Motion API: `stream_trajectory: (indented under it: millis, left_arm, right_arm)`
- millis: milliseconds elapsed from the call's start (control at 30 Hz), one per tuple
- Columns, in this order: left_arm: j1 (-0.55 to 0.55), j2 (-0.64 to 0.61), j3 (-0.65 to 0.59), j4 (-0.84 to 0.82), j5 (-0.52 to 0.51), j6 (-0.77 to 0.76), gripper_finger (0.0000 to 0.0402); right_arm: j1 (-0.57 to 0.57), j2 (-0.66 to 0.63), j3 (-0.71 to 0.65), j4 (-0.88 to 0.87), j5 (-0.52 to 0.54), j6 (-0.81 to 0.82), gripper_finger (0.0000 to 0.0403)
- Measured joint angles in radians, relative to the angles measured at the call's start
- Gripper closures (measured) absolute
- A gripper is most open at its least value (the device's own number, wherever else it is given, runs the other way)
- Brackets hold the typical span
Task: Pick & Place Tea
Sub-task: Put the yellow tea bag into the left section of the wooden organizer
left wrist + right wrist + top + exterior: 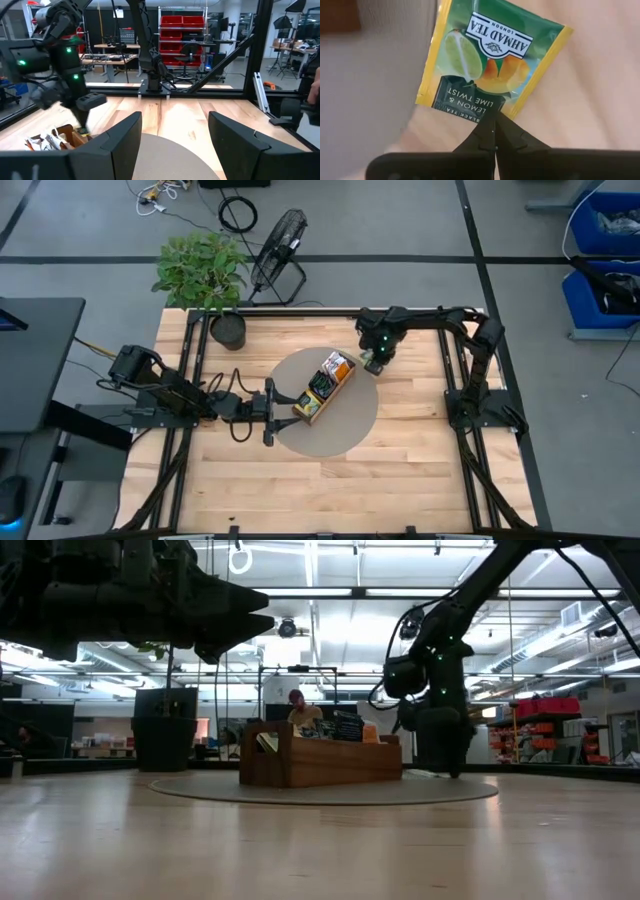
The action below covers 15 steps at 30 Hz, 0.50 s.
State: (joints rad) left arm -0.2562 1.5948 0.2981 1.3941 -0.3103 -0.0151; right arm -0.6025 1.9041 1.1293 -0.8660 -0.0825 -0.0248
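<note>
In the high view, a wooden tabletop [400, 470] carries a round grey mat [340, 430], and on the mat lies a long brown wooden tray [318, 408] set at a slant, filled with tea packets [330, 370]. The right tool [374, 360] is down just beside the tray's far end, at the edge of the mat. The left tool [271, 401] is held well above the mat's left side, close to the near end of the tray. A potted plant [205, 275] sits at the tabletop's far left corner, with a fan [277, 245] on the floor beyond it.

In the low view, the tray [330, 762] stands on the mat [320, 790], with packets [345, 726] poking up above its rim. The right arm [432, 690] comes down just right of the tray; its tip is hard to make out. A person [300, 710] shows far behind the tray.

In the left wrist view, the left tool's fingers [125, 140] stand wide apart with nothing between them, over the mat [170, 157]. The right arm [65, 70] reaches down near the tray [55, 139].

In the right wrist view, the right tool [495, 132] is pinched closed on the lower edge of one yellow-green lemon-and-lime packet [490, 55], which lies partly over the grey mat [370, 80] and partly over the bare tabletop [600, 90].
</note>
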Motion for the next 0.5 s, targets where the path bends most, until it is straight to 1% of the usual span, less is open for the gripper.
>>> stream_trajectory:
  millis: [67, 133, 367, 500]
  left_arm:
    - [0.0, 0.0, 0.0, 0.0, 0.0, 0.001, 0.0168]
    - [0.0, 0.0, 0.0, 0.001, 0.0, 0.001, 0.0168]
    - [0.0, 0.0, 0.0, 0.0, 0.0, 0.001, 0.0168]
    - [0.001, 0.0, 0.0, 0.001, 0.0, 0.002, 0.0168]
  right_arm:
    - [0.017, -0.021, -0.004, -0.035, 0.03, 0.024, 0.0403]
    - [0.037, -0.041, -0.025, -0.03, 0.045, 0.04, 0.0403]
    - [0.129, -0.111, -0.174, 0.01, 0.047, 0.115, 0.0403]
    - [0.205, -0.18, -0.242, 0.003, 0.084, 0.185, 0.0403]
